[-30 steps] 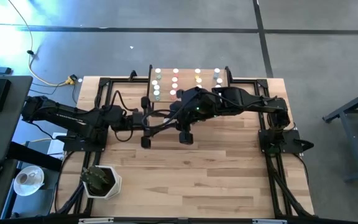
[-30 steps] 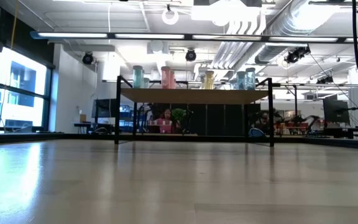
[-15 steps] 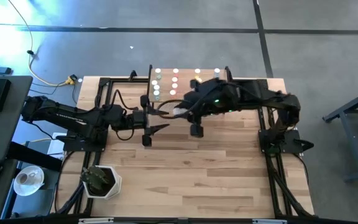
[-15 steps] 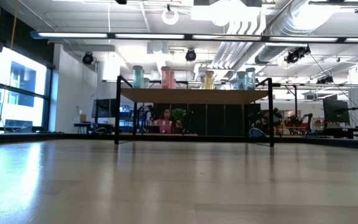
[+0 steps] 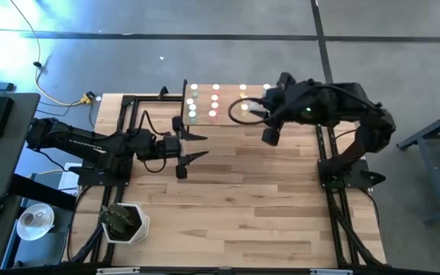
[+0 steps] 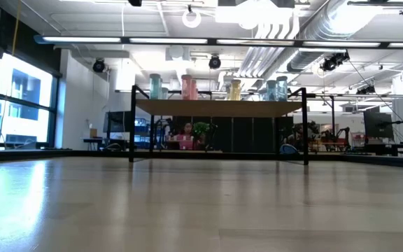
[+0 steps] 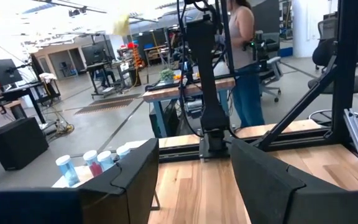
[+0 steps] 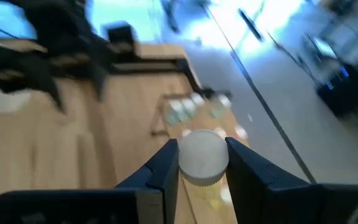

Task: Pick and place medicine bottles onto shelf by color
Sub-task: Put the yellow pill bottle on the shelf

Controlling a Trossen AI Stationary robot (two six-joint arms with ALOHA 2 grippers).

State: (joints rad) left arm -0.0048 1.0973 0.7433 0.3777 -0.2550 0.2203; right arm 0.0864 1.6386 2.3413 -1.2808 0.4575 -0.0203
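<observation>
High view: shelf [image 5: 205, 122] at the table's [image 5: 243, 214] far edge, white-capped medicine bottles [image 5: 215, 95] in rows on it. Right gripper [image 5: 244, 108] over the shelf's right part; the pale bottle it carries shows between its fingers. Left gripper [image 5: 202, 146] just in front of the shelf's left end, jaws spread, nothing between them.

Right wrist view: jaws closed on a white-capped bottle [image 8: 202, 156]; body colour mostly hidden.

Low view: neither gripper visible; bottles show their colours, teal-green, pink, yellow, blue, left to right along the shelf.

Left wrist view: a blue, a pink and clear-looking bottles beside the open jaws; a person [image 7: 244, 37] stands beyond the table.
</observation>
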